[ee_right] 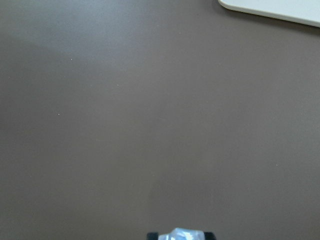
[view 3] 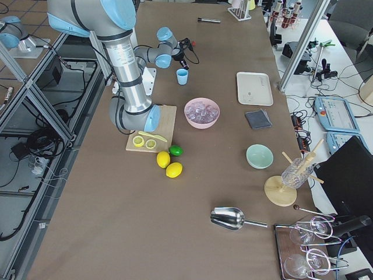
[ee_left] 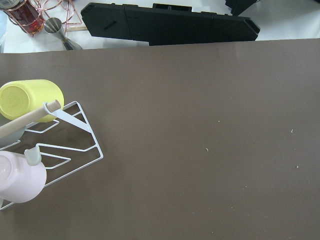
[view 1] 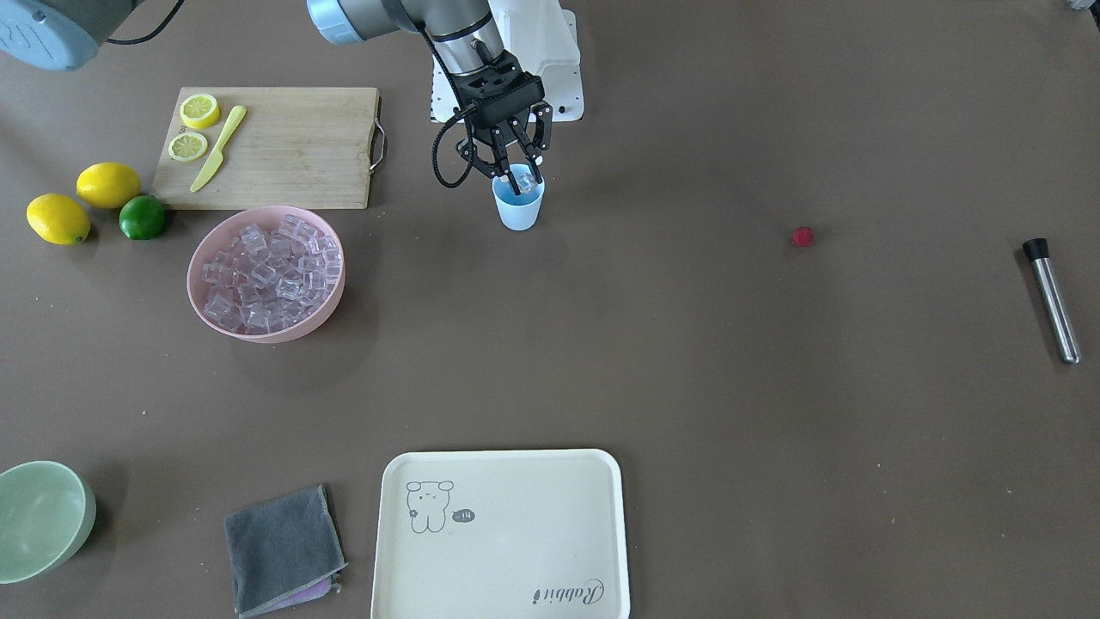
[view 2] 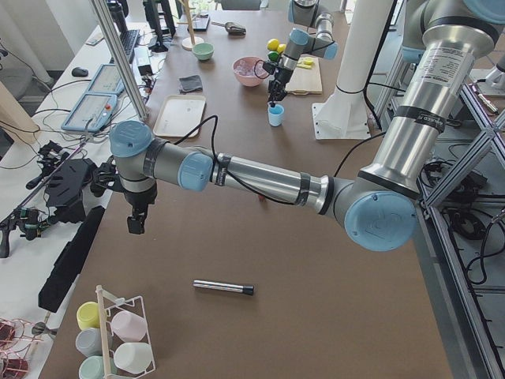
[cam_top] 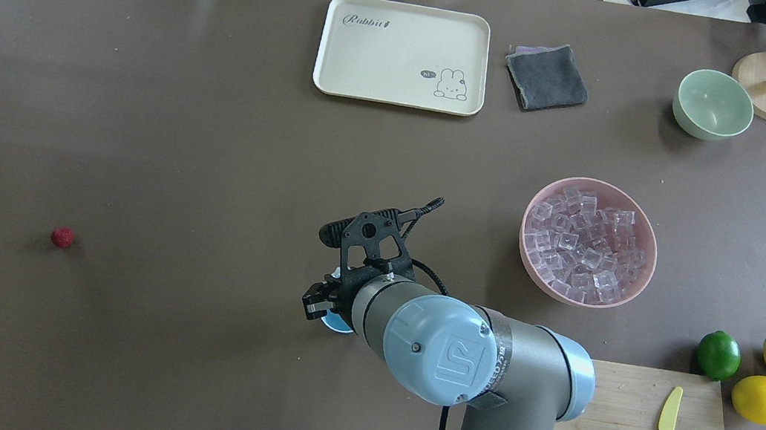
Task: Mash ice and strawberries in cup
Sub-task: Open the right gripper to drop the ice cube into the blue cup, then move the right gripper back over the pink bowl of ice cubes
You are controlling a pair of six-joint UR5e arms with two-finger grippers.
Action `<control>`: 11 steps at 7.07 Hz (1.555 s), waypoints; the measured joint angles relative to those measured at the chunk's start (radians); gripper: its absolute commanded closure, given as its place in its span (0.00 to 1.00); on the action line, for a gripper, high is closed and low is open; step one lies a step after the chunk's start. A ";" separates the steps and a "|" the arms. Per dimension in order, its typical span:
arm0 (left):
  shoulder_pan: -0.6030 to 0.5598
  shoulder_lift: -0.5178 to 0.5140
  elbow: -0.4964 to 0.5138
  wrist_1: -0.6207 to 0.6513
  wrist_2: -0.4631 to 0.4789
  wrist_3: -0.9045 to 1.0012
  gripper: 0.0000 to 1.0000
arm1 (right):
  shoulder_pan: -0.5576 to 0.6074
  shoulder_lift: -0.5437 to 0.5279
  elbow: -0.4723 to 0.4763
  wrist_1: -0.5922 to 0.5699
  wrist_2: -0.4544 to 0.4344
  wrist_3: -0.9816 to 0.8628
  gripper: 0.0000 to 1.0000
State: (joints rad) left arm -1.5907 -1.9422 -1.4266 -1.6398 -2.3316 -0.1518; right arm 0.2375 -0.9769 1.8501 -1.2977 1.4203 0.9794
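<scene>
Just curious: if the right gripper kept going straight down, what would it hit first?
Most likely the light blue cup directly under the right gripper; its held ice cube would enter the cup first.

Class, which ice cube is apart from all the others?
The ice cube clamped in the right gripper, at the mouth of the blue cup; the others lie piled in the pink bowl.

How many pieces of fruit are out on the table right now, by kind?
Whole lemons: 2
Cut lemon pieces: 2
Lime: 1
Red berry: 1
Total: 6
</scene>
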 measured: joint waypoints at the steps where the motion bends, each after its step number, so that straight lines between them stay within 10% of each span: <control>1: 0.000 0.001 0.000 0.000 0.000 0.000 0.01 | 0.000 -0.004 0.000 0.000 0.000 -0.001 0.11; 11: -0.003 0.006 -0.042 0.006 -0.016 0.000 0.01 | 0.207 -0.058 0.083 0.017 0.130 0.013 0.00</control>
State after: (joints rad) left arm -1.5936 -1.9365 -1.4691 -1.6336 -2.3472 -0.1519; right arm 0.4445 -1.0351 1.9333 -1.2808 1.5508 0.9921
